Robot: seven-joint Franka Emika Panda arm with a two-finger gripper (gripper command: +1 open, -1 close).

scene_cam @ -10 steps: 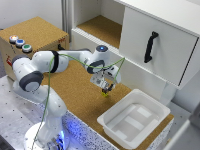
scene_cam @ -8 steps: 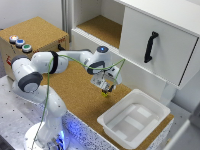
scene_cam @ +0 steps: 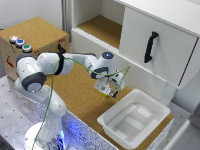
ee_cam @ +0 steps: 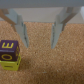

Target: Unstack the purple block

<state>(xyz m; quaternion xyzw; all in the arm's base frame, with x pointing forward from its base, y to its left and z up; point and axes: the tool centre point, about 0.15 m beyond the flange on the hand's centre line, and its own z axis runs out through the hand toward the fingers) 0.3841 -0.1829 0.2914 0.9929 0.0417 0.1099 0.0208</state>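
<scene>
Purple block [ee_cam: 10,48] sat stacked on the yellow-green block [ee_cam: 10,63] on the cork tabletop [ee_cam: 45,62]; the tool [ee_cam: 39,27] hung beside it, fingers apart.

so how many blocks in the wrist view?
2, stacked: purple block on top of the yellow-green block, on the cork surface, beside the open tool. The exterior view shows only part of the yellow-green one.
</scene>
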